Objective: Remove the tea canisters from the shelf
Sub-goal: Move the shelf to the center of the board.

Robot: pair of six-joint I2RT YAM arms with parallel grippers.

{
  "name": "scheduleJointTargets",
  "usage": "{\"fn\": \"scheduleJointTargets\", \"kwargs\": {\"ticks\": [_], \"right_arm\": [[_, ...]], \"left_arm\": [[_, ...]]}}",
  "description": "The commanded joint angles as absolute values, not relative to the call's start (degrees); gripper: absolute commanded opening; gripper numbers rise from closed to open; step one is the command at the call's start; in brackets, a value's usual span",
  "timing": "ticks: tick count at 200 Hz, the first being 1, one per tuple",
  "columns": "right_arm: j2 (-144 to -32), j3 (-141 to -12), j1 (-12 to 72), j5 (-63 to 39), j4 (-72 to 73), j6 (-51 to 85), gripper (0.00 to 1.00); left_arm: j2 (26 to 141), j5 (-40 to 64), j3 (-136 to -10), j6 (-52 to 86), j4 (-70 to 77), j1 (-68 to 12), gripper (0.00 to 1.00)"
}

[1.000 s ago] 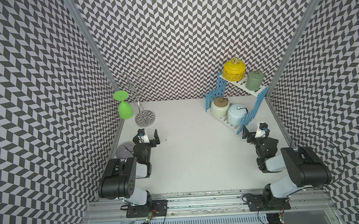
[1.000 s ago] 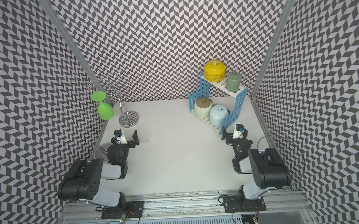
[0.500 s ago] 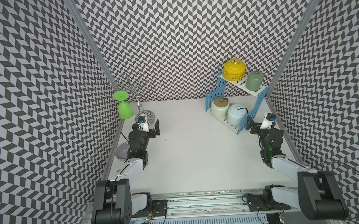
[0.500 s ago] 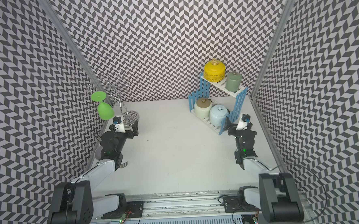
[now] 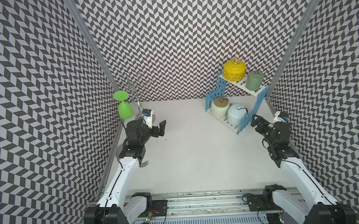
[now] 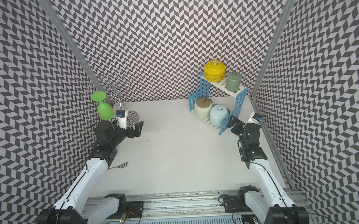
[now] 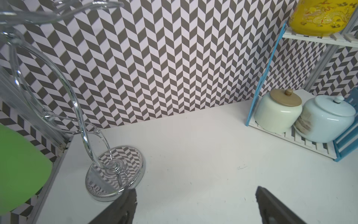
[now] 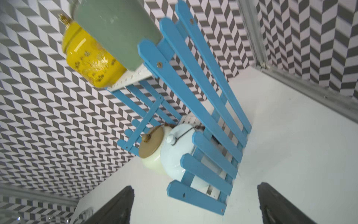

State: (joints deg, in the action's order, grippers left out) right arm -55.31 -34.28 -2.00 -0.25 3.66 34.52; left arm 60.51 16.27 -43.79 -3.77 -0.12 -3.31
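While the yellow canister (image 5: 234, 70) and the sage green canister (image 5: 255, 83) stand side by side on the upper board of the shelf (image 5: 214, 93), the cream canister (image 5: 219, 109) with its brown lid and the pale blue canister (image 5: 236, 114) sit close together on the lower board. All four are upright with lids on. I read the shelf as standing at the far right corner of the worktop (image 5: 198, 158), set at an angle to both walls, with a blue picket panel at each end.

The right fingers (image 8: 118, 207) are spread wide and hold nothing. They point at the shelf's near side panel from just beside it. In the right wrist view that panel fills the gap between them.

The left fingers (image 7: 124, 209) are also spread wide and empty. They hover above the worktop on the far left, well apart from the shelf.

A chrome stand (image 7: 116, 172) is just beyond the left fingers. A green goblet (image 5: 125, 110) hangs inverted beside it. A fork (image 6: 119, 166) lies on the worktop by the left arm, and a grey bowl (image 5: 118, 154) shows partly from under that arm.
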Motion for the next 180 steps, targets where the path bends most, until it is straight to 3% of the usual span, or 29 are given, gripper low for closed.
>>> {"fn": "scheduleJointTargets", "kwargs": {"ticks": [1, 57, 119, 180], "right_arm": [[-56.73, -39.15, -1.33, -4.03, -2.03, 36.65, 1.0], [-61.91, -44.03, 7.01, 7.21, -5.31, 34.27, 0.99], [-69.65, -45.62, 10.09, 10.87, -2.57, 32.65, 1.0], [-75.38, -46.11, 12.41, 14.0, 0.8, 31.11, 0.89]], "left_arm": [[59.39, 18.37, -42.67, -3.95, -2.22, -1.83, 1.0], [60.86, 18.36, -40.17, -4.14, -0.16, -0.35, 1.0], [61.12, 18.63, -39.69, -3.69, 0.16, -0.35, 1.0], [60.89, 18.79, -39.97, -3.7, -0.06, -0.01, 1.0]]}}
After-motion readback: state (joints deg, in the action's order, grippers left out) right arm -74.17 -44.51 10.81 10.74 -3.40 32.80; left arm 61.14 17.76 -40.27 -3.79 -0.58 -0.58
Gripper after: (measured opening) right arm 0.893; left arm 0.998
